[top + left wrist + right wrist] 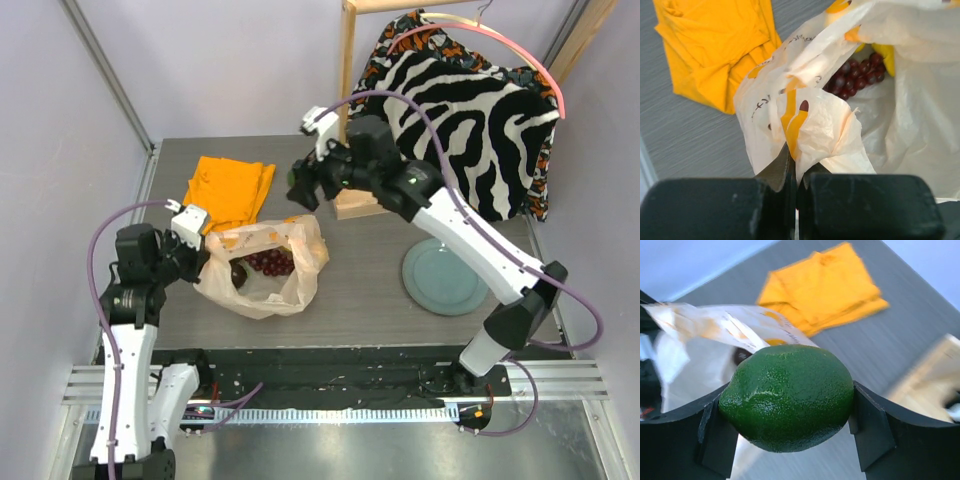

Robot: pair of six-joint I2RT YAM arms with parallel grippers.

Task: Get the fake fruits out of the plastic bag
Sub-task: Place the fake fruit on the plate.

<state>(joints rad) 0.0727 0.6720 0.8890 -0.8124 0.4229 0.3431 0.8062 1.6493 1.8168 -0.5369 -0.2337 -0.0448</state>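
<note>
The green fruit (790, 397) could be dropped if the right claw (790, 412) is let loose too soon. It might then be rolled away, or be lost back into the plastic bag (715, 340) just under and behind the claw. The thin bag edge could be torn or pulled out of the left claw (796, 167) if it is tugged hard. The bag mouth would then be shut over the grapes (857, 75) and the yellow fruit (885, 52) deeper in, past that claw.

The right claw is held partly open, with the green fruit squeezed between both fingers, up above the bag. The left claw is pinched tight on a fold of the bag's edge. Far past both claws, an orange cloth (230, 190) is seen lying flat.
</note>
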